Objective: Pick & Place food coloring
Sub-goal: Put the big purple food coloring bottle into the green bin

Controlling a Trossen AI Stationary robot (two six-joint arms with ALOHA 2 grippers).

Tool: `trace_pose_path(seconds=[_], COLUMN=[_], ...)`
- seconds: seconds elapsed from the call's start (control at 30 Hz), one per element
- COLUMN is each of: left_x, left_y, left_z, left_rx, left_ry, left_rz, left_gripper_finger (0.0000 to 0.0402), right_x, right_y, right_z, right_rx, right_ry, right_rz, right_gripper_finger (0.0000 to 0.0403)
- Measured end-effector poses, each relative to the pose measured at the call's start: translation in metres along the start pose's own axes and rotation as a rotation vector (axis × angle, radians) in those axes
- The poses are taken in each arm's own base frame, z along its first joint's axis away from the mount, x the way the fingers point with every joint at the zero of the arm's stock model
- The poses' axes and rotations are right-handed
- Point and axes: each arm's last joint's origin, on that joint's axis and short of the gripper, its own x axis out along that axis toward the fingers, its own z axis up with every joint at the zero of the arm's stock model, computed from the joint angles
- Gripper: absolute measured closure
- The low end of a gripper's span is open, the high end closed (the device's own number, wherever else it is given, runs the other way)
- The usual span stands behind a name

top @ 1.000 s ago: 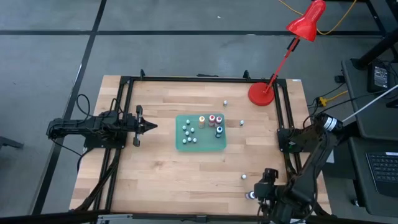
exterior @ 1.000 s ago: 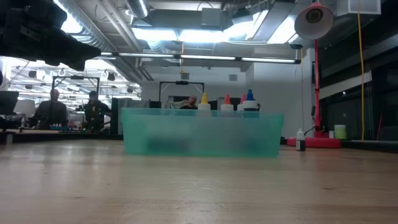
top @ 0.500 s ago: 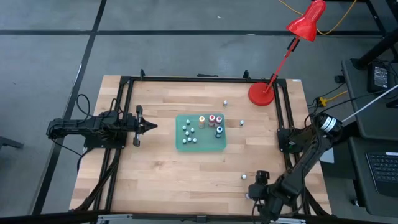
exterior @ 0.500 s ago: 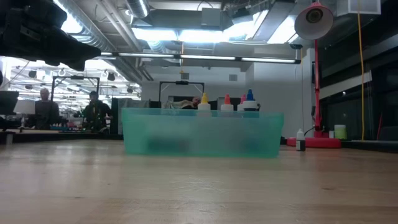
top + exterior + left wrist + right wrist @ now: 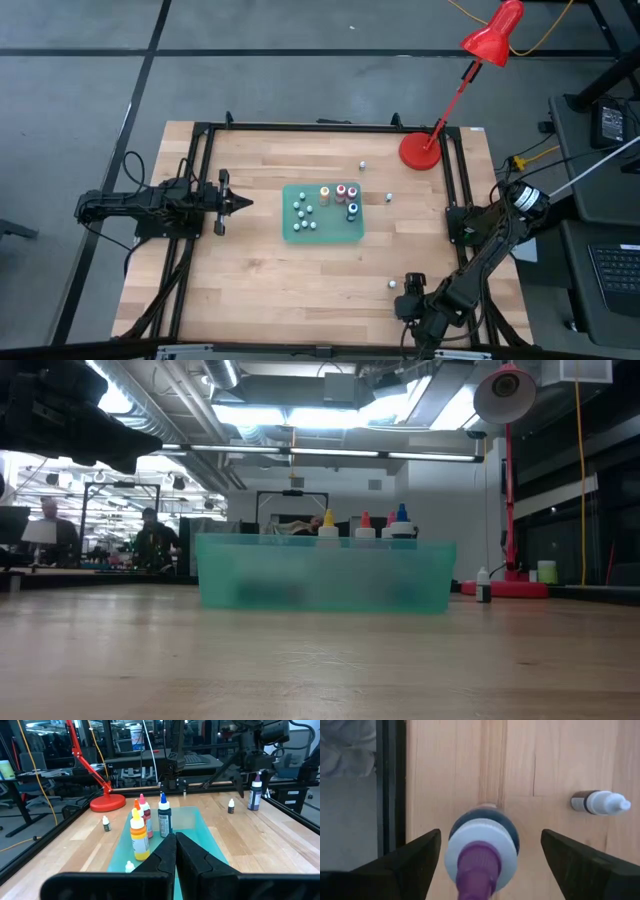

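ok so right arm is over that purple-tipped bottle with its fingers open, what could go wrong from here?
1. The right gripper straddles the standing purple-tipped bottle from above. If one of the fingers lands first, the bottle may tip or skid.
2. It stands close to the table's dark frame rail, so a shove could push it against that rail.
3. A small bottle stands upright nearby and might tip if bumped.

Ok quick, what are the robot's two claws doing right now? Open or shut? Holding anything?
Left gripper: shut, holding nothing, resting left of the green tray.
Right gripper: open, fingers either side of a purple-tipped bottle, not gripping it yet.
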Motion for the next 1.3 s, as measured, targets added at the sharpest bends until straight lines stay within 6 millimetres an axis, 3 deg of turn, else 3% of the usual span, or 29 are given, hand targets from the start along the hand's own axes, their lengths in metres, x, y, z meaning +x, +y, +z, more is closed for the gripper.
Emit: trace_pose_path(seconds=[0.43,0.73,1.1,1.3], left_x=[0.000,0.000,0.000,0.000], left_y=[0.000,0.000,0.000,0.000], left_z=[0.000,0.000,0.000,0.000], left_rx=[0.000,0.000,0.000,0.000], left_ry=[0.000,0.000,0.000,0.000], left_rz=[0.000,0.000,0.000,0.000], left_gripper_finger=[0.0398,0.0398,0.0398,0.0398], right_x=[0.001,-0.002,-0.016,-0.054], right_y=[-0.003,-0.001,0.000,0.013], right_z=[0.007,0.007,0.017,0.033], right_rx=[-0.050,-0.068,-0.052,-0.002], right_ry=[0.002,0.023,-0.025,0.040], right_rz=[0.027,0.071,0.087,0.115], right_gripper_finger=[0.0162,0.0263,0.0263,0.0263])
